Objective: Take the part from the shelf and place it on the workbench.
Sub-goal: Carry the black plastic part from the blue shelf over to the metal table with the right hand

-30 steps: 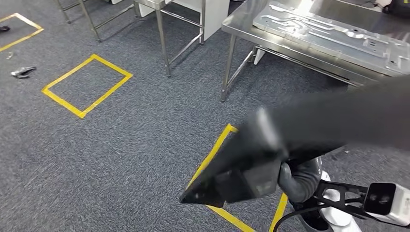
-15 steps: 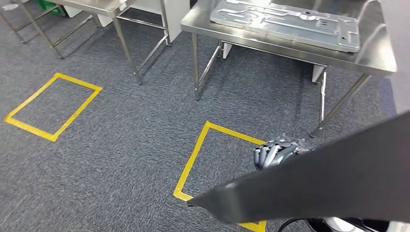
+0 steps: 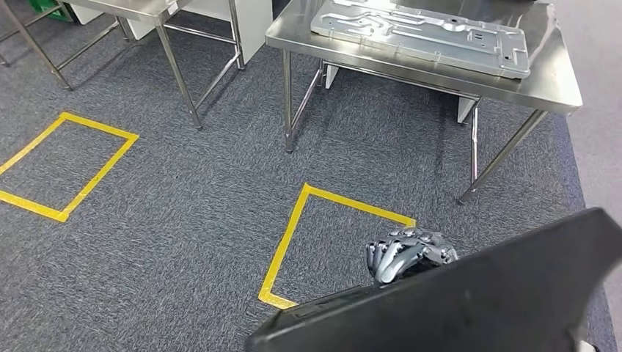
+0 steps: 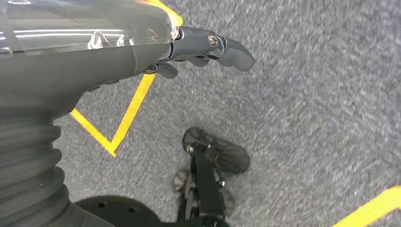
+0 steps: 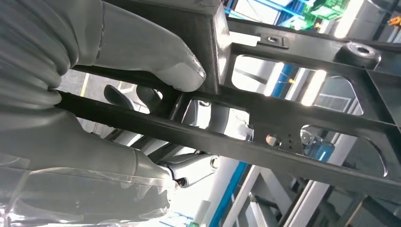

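A large black frame part [image 3: 477,308] fills the lower right of the head view, tilted and carried above the carpet. My right hand [image 3: 407,253] grips its upper edge, fingers curled over it. In the right wrist view the thumb [image 5: 175,71] presses on a bar of the black part [image 5: 293,123], with darker fingers behind it. The steel workbench [image 3: 411,62] stands ahead at the top of the view, with a silver metal plate [image 3: 418,29] lying on it. My left hand [image 4: 208,45] hangs over the floor, fingers stretched out and holding nothing.
A yellow tape square [image 3: 323,227] marks the carpet just in front of the workbench. Another tape square [image 3: 59,169] lies to the left. A second steel table [image 3: 176,44] stands at the back left. The workbench legs [image 3: 287,103] reach the floor.
The whole view has shifted slightly: the workbench now sits ahead, near the middle. The black part sits lower in the picture, with my right hand still on its edge.
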Controlling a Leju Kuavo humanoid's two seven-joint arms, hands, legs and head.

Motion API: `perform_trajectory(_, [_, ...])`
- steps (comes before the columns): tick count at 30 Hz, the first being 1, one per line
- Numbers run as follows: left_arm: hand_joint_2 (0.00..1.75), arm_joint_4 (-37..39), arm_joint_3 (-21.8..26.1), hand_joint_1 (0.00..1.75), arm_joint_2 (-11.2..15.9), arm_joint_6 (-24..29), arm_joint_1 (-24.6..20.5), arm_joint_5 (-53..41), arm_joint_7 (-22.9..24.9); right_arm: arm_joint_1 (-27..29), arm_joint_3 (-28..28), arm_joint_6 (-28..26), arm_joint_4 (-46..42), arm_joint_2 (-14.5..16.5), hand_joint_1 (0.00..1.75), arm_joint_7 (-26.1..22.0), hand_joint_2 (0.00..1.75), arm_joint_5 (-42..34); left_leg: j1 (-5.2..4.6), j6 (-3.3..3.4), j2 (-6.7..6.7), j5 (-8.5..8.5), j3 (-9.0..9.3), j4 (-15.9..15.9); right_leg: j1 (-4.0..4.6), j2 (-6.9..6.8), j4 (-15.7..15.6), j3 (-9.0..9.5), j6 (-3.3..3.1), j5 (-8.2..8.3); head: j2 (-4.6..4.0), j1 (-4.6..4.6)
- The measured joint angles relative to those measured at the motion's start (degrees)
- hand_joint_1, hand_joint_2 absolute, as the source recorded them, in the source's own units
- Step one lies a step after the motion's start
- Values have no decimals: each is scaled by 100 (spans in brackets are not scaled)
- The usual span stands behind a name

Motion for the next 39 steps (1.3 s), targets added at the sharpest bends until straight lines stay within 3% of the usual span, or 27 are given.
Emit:
perform_trajectory(2, [175,0,14,0,2,-50,17,2,-8,135,-4,22,-5,6,164,-57,175,71,-12,6,31,-4,-5,1,-12,-5,514,-250,11,-153,0,-1])
perform_trajectory(3, [175,0,17,0,2,-72,23,3,-18,212,-9,34,-20,10,164,-73,175,123,-18,7,42,-9,-1,1,-13,-7,468,-226,-1,-68,0,-1])
perform_trajectory(5, [175,0,22,0,1,-118,28,4,-43,393,-31,63,-102,43,164,-79,175,258,-28,0,51,-22,20,0,6,-34,-229,136,-69,304,0,0])
perform_trajectory(7, [175,0,31,0,-2,-146,29,4,-57,599,-57,79,-235,105,164,-82,175,405,-47,-35,56,-42,37,-1,56,-101,-916,487,-155,515,0,-1])
perform_trajectory(9, [175,0,43,0,-4,-152,34,4,-60,787,-71,72,-362,172,164,-87,175,520,-47,-96,72,-63,50,-13,99,-122,-1089,562,-209,500,0,-2])
perform_trajectory(12, [175,0,52,0,2,-156,35,2,-61,1009,-74,67,-515,255,164,-90,175,631,-39,-200,84,-131,93,18,65,-68,-1203,651,-269,532,-1,-5])
perform_trajectory(14, [175,0,54,0,10,-161,36,-2,-61,1090,-75,69,-577,313,164,-92,175,655,-32,-241,58,-368,-96,457,34,-53,-1273,732,-303,546,-1,-16])
perform_trajectory(16, [175,0,55,0,13,-166,48,-8,-59,1186,-85,84,-621,358,164,-92,175,660,-23,-266,47,-671,-486,1193,42,-43,-1271,765,-333,515,0,-24])
perform_trajectory(17, [175,0,55,0,15,-169,62,-12,-58,1239,-96,100,-640,372,164,-91,175,662,-19,-276,47,-715,-631,1436,45,-32,-1266,782,-338,495,0,-24])
perform_trajectory(18, [175,0,55,0,19,-172,78,-16,-60,1281,-111,123,-656,385,164,-91,175,662,-15,-283,47,-641,-679,1472,46,-13,-1259,806,-335,471,0,-23])
perform_trajectory(19, [175,0,55,0,26,-173,90,-23,-62,1312,-128,146,-671,400,164,-90,175,664,-10,-286,47,-467,-620,1294,44,8,-1251,838,-325,444,0,-24])
perform_trajectory(20, [175,0,55,0,37,-174,97,-30,-66,1341,-147,162,-690,421,164,-89,175,669,-5,-285,46,-226,-469,931,41,26,-1240,880,-309,408,0,-24])
perform_trajectory(22, [175,0,54,0,55,-175,94,-45,-81,1391,-184,173,-732,469,164,-89,175,693,-6,-248,23,47,-161,274,52,44,-1204,935,-257,332,0,-23])
perform_trajectory(23, [175,0,54,0,61,-176,93,-51,-92,1410,-201,172,-758,493,164,-89,175,715,-12,-219,12,81,-75,90,58,47,-1186,943,-228,305,0,-20])
perform_trajectory(27, [175,0,52,0,71,-190,92,-85,-120,1469,-267,160,-878,561,164,-90,175,760,-14,-86,11,34,-23,-8,55,41,-1125,927,-124,220,0,-15])
perform_trajectory(29, [175,0,52,0,75,-205,88,-108,-124,1486,-301,163,-934,579,164,-92,175,745,8,-33,36,28,12,-41,34,18,-702,725,-62,-14,0,0])
perform_trajectory(31, [175,0,52,0,81,-215,87,-118,-131,1524,-338,179,-956,594,164,-92,175,718,3,-4,72,8,23,-45,6,5,74,281,-14,-310,0,11])
perform_trajectory(32, [175,0,52,0,85,-218,87,-124,-134,1549,-356,199,-958,604,164,-92,175,705,-2,0,93,-2,29,-45,-6,2,373,85,-3,-368,0,11])
perform_trajectory(33, [175,0,52,0,89,-220,88,-132,-136,1571,-372,224,-966,615,164,-92,175,697,-5,0,117,-15,41,-44,-11,-3,477,-19,-2,-315,0,13])
perform_trajectory(34, [175,0,52,0,92,-225,89,-139,-138,1587,-390,250,-983,629,164,-92,175,686,-8,-4,143,-30,63,-44,-12,-17,344,-1,-14,-146,0,12])
perform_trajectory(35, [175,0,52,0,93,-228,89,-145,-139,1598,-410,270,-1010,644,164,-92,175,674,-11,-12,172,-48,93,-45,-5,-58,11,124,-41,97,0,13])
perform_trajectory(37, [175,0,52,0,94,-236,92,-150,-146,1608,-450,305,-1072,673,164,-92,175,647,-24,-49,228,-88,150,-46,54,-271,-766,453,-128,467,0,13])
perform_trajectory(39, [175,0,52,0,95,-236,93,-155,-154,1615,-487,355,-1119,699,164,-92,175,627,-38,-108,296,-117,175,-51,120,-392,-1097,576,-193,543,0,11])
